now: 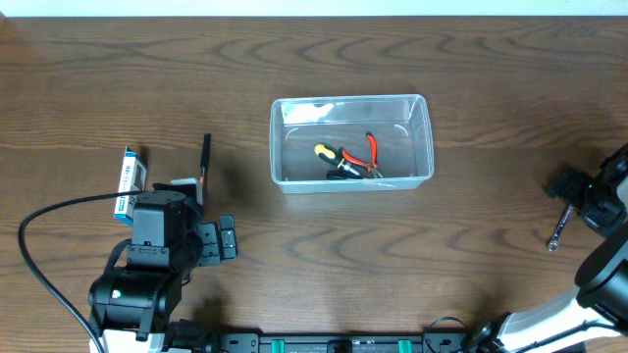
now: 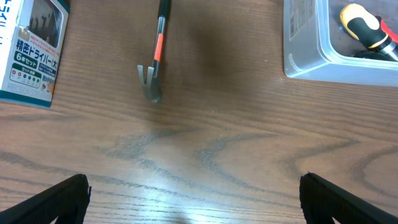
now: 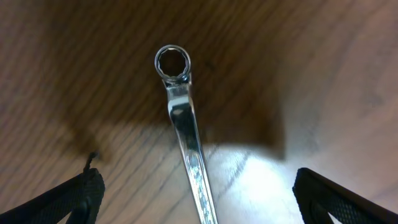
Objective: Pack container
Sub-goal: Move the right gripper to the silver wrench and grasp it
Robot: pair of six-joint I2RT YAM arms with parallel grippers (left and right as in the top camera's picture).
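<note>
The clear plastic container [image 1: 278, 147] stands mid-table and holds a yellow-and-black screwdriver [image 1: 332, 157] and red-handled pliers [image 1: 372, 152]. Its corner shows in the left wrist view [image 2: 308, 59]. My left gripper [image 1: 218, 240] is open and empty over bare table [image 2: 193, 202]. A small pry bar with a black-and-orange handle [image 1: 205, 162] lies ahead of it [image 2: 155, 59]. My right gripper [image 1: 577, 196] is open at the far right, its fingers on either side of a silver ring wrench [image 3: 185, 124] that lies flat on the table [image 1: 559, 227].
A blue-and-white screwdriver-set box [image 1: 129, 181] lies left of the pry bar, also in the left wrist view [image 2: 31, 53]. A black cable [image 1: 49, 211] loops off the left arm.
</note>
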